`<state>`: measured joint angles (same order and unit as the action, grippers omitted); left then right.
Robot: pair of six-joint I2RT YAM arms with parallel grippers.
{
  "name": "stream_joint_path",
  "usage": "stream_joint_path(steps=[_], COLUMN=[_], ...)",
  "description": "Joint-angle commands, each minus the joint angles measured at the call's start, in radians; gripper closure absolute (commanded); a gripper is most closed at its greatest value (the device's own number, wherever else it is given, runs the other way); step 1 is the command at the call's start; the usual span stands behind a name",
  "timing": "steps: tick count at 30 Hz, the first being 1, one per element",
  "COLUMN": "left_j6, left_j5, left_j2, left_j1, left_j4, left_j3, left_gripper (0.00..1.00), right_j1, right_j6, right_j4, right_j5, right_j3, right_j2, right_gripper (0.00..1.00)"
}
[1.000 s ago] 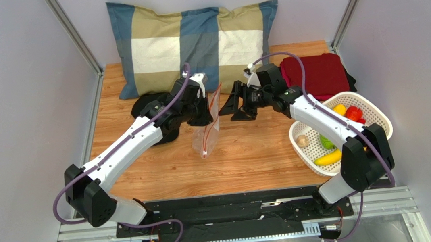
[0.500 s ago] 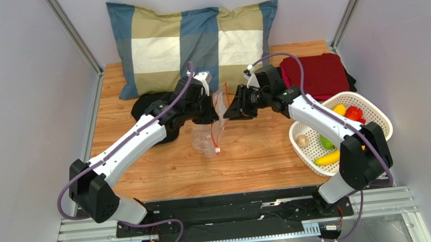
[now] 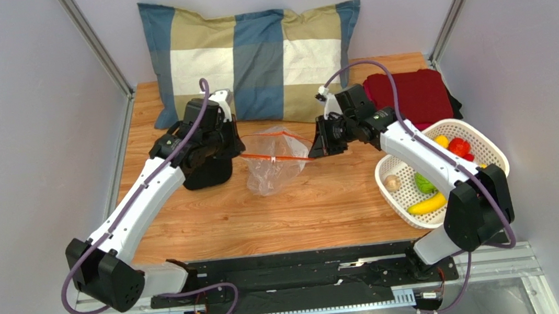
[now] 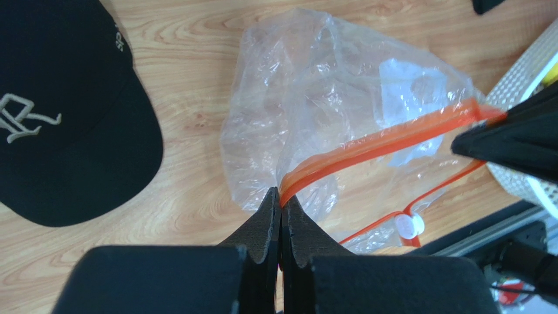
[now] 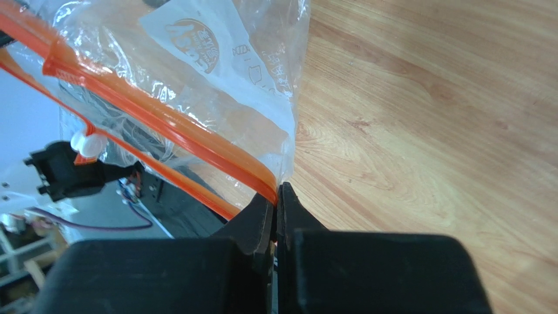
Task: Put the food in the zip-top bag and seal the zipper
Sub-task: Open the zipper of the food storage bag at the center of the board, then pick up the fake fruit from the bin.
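Top external: zip-top bag (image 3: 270, 175) between left tool (image 3: 240, 154) and right tool (image 3: 314, 154), both pinching zipper (image 3: 275, 156)

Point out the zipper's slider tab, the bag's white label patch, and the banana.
slider tab (image 4: 409, 226): left wrist view, centre of the round white tab.
label patch (image 5: 216, 59): right wrist view, middle of the white printed area.
banana (image 3: 426, 205): top external view, mid-length of the yellow curve.
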<state>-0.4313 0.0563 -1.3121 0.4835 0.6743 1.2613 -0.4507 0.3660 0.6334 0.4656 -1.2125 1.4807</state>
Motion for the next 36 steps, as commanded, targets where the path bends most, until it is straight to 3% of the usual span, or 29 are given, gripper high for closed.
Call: stream_joint_path(steps=[1, 6, 9, 13, 16, 18, 19, 20, 21, 24, 29, 34, 36], left_j6=[0.135, 0.164, 0.129, 0.068, 0.029, -0.001, -0.012, -0.035, -0.047, -0.061, -0.073, -0.069, -0.069], left_j5=[-0.021, 0.1, 0.164, 0.232, 0.243, 0.27, 0.281, 0.295, 0.301, 0.313, 0.324, 0.324, 0.327], left_j2=[0.066, 0.105, 0.07, -0.071, -0.175, -0.205, -0.22, -0.228, -0.237, -0.268, -0.271, -0.273, -0.276], left_j1=[-0.026, -0.023, 0.042, 0.112, 0.112, 0.112, 0.112, 0.112, 0.112, 0.112, 0.113, 0.113, 0.115], left_j4=[0.05, 0.059, 0.065, 0.062, 0.076, 0.061, 0.041, 0.031, 0.024, 0.024, 0.008, 0.007, 0.005], left_j3=[-0.02, -0.03, 0.004, 0.053, 0.098, 0.105, 0.108, 0.108, 0.116, 0.135, 0.122, 0.115, 0.116], left_gripper=[1.0, 1.0, 1.0, 1.0, 1.0, 1.0, 1.0, 1.0, 1.0, 1.0, 1.0, 1.0, 1.0], right_j1=[0.023, 0.021, 0.018, 0.018, 0.032, 0.053, 0.064, 0.091, 0.107, 0.182, 0.44, 0.716, 0.757], right_j6=[-0.26, -0.399, -0.435, -0.49, -0.532, -0.565, -0.572, -0.575, -0.585, -0.639, -0.752, -0.973, -1.018], right_j4=[0.141, 0.193, 0.218, 0.25, 0.296, 0.333, 0.345, 0.356, 0.383, 0.493, 0.733, 0.851, 0.851], right_j5=[-0.096, -0.056, 0.031, 0.067, 0.061, 0.067, 0.071, 0.071, 0.065, 0.071, 0.133, 0.052, -0.005], right_j3=[-0.031, -0.097, -0.165, -0.2, -0.205, -0.209, -0.213, -0.22, -0.232, -0.295, -0.337, -0.233, -0.187], right_j2=[-0.008, 0.093, 0.15, 0.158, 0.121, 0.096, 0.069, 0.056, 0.046, 0.03, 0.001, -0.072, -0.092], right_gripper=[1.0, 1.0, 0.99, 0.86, 0.68, 0.49, 0.39, 0.12, 0.05, 0.03, 0.0, 0.0, 0.01])
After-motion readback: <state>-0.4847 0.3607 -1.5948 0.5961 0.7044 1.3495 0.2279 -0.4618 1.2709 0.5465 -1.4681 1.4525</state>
